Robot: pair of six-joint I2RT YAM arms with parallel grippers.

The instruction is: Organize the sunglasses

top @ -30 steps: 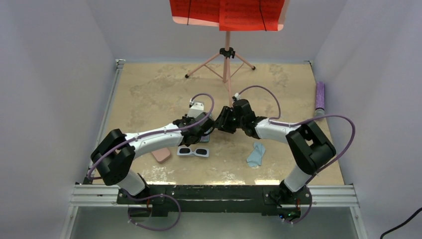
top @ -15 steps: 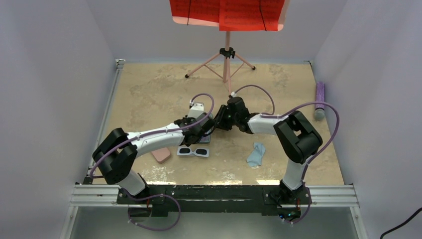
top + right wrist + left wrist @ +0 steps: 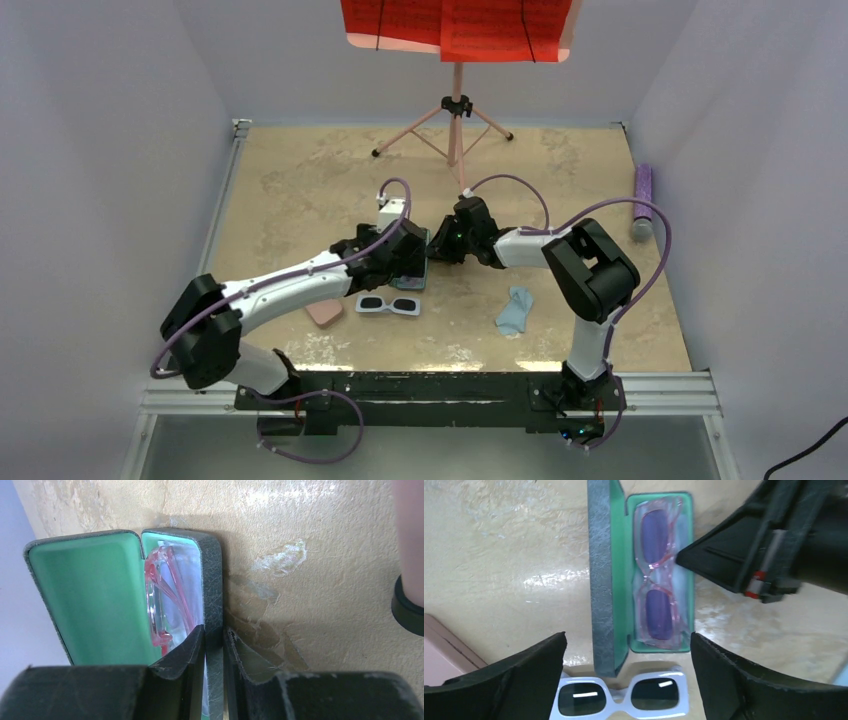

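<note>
- Grey case (image 3: 601, 580) lies open about the middle of the counter (image 3: 300, 180). Lid stands up along one long side; green lining shows.
- Pink sunglasses (image 3: 659, 615) are folded inside the case tray, lenses up, running lengthwise. A clear wrapper or cloth appears to lie around them; cannot tell which.
- White sunglasses (image 3: 620, 697) are flat on the counter, dark lenses up, just beside the short end of the case that faces the near edge. Nothing grips them.
- Left pincer (image 3: 627, 640) is spread wide and holds nothing. It hangs over the near end of the case and the white pair.
- Right pincer (image 3: 214, 630) pinches the long wall of the case opposite the lid. One of its fingers (image 3: 187, 650) sits inside the tray close to the pink frame, the other outside against the wall.
- Pink case (image 3: 323, 312) is closed, toward the near edge and left of the white pair.
- Blue cloth (image 3: 515, 310) is crumpled on the counter, right of the white pair and well apart from the grey case.
</note>
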